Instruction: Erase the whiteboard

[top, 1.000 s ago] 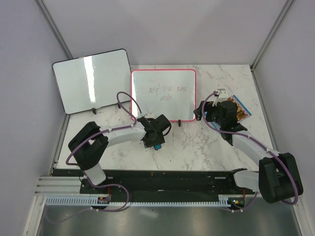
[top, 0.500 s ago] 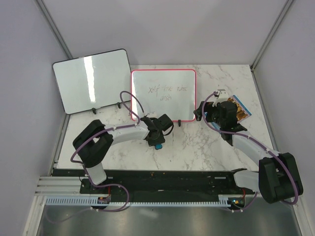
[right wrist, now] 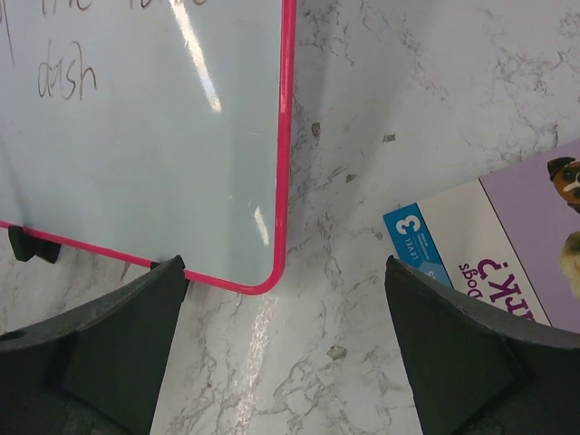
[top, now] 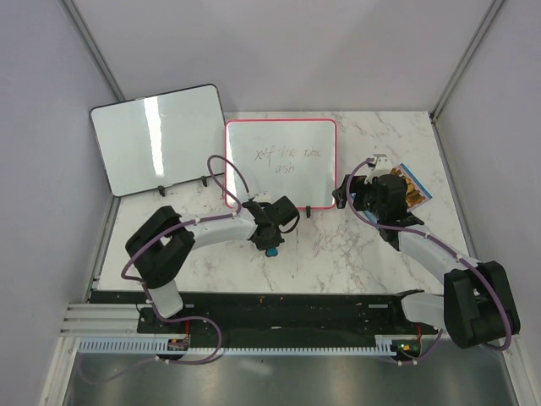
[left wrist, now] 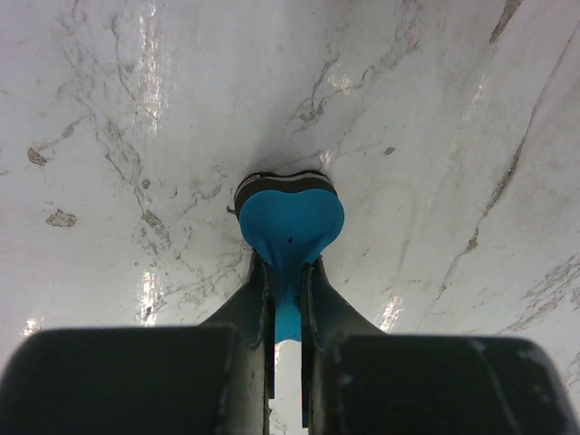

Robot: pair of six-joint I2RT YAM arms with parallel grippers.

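- Jaws of the left gripper (left wrist: 286, 272) are clenching the narrow stem of a small blue eraser (left wrist: 291, 214), one finger pressing on each side of it.
- Jaws of the right gripper (right wrist: 285, 349) are standing spread wide, gripping nothing; between them, in the right wrist view, the lower right corner of the whiteboard (right wrist: 136, 136) and bare marble are showing.
- The marble table (top: 338, 249) is carrying everything.
- The whiteboard (top: 281, 162), pink-red framed, is standing propped on small black feet at the back middle of the table, with grey handwriting showing across its upper half.
- A black-framed board (top: 156, 135) is leaning at the back left corner, just beside the whiteboard and apart from it.
- A book (right wrist: 507, 249) with a purple cover is lying flat on the right side of the table, near the right gripper (top: 348, 193).
- The blue eraser (top: 270, 251) is sitting pad-down on the marble in front of the whiteboard, well apart from its frame, with the left gripper (top: 270, 244) directly over it.
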